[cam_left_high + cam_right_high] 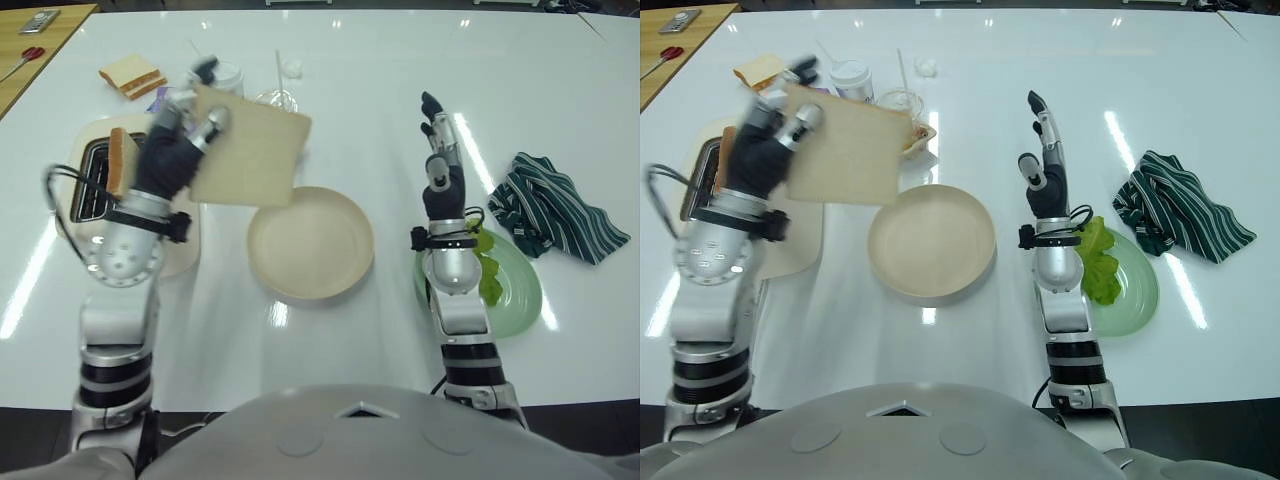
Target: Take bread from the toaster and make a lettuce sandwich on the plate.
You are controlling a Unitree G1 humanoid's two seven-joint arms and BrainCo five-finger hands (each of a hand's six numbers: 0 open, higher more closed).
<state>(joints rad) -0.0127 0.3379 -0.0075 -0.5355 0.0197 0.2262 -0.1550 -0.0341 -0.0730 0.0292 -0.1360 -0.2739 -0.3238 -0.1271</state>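
- Lying bare at table centre, plate (318, 245) carries nothing; assembly is not yet begun.
- At 3 o'clock of plate, green dish (527, 290) holds untouched lettuce (1098, 262).
- At 9 o'clock of plate, toaster (92, 192) has a second slice (120, 160) standing in its slot, to be drawn out later.
- At 10 o'clock of plate, slice (252, 150) is raised off the table, with its lower corner near the rim. The left hand (165, 155) has its fingers curled round the left edge. Judged step: carry to plate.
- Over the dish's 10 o'clock edge, right hand (440, 172) has its fingers straight and holds nothing.
- Surroundings: cloth (555, 205) at 2 o'clock, spare bread (132, 75) at 11 o'clock, cup (852, 78) and glass (902, 103) near 12 o'clock, scissors (25, 60) at far 10 o'clock.
- Obstruction: nothing lies between slice and plate.
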